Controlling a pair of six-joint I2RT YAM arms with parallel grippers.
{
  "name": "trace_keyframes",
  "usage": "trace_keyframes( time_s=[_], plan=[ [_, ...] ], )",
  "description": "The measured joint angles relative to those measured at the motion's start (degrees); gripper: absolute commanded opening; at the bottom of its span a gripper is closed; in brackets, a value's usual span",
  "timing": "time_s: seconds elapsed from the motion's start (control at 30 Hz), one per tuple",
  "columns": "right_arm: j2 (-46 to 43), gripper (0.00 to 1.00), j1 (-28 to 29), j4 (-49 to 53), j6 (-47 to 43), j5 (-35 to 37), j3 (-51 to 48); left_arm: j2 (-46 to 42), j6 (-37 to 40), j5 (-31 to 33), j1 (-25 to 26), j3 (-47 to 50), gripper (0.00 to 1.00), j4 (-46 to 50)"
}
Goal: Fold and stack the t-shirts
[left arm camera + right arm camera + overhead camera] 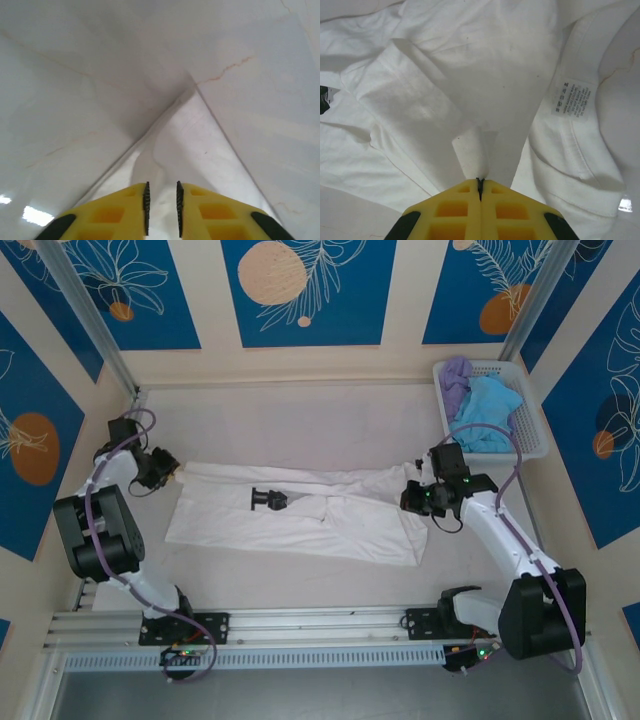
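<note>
Top external view: the large white soft-cloth t-shirt (300, 530) lies stretched between both pincers, only the right one gripping its end, likely to pull it flat for folding. The left pincer (162, 195) is partly open and empty, with a flat corner of cloth ahead of it. The right pincer (480, 182) is clamped tight on a creased tuck, with the stitched collar band (580, 160) and printed label (570, 97) ahead to its right.

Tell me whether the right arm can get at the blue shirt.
Probably not yet: the right gripper is shut on the white shirt. Otherwise the way to the blue shirt in the basket looks open.
</note>
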State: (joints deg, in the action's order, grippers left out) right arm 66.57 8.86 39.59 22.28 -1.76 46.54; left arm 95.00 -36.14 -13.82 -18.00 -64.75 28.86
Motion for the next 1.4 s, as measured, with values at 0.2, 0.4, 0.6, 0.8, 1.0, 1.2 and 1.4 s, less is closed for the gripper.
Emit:
trace_keyframes(
  time_s=[0.2,0.4,0.6,0.8,1.0,1.2,1.4],
  plan=[
    [-2.60,0.29,-0.94,1.20,2.80,0.81,-0.72,-3.39,-3.15,9.35,-0.04,-1.97,0.43,5.42],
    [-5.05,0.37,-5.81,1.14,8.52,1.14,-1.31,-2.49,-3.37,8.09,1.57,-8.37,0.45,7.32],
    [0.55,0.32,-5.95,-0.26,12.90,1.51,2.60,4.35,0.98,5.01,13.75,-16.35,0.41,8.00],
    [18.56,0.22,0.31,-1.20,12.87,2.23,16.11,14.67,3.48,2.25,19.91,-18.32,0.37,10.03],
    [33.51,0.18,2.27,-0.28,12.24,4.20,24.02,21.73,4.83,4.92,17.88,-21.75,0.37,13.20],
    [43.15,0.18,-0.74,1.44,12.26,5.46,29.38,23.15,4.74,8.83,13.73,-23.74,0.38,13.99],
    [48.59,0.22,-3.85,3.91,13.16,6.29,36.94,24.83,4.13,11.19,9.25,-24.02,0.38,14.62]
  ],
)
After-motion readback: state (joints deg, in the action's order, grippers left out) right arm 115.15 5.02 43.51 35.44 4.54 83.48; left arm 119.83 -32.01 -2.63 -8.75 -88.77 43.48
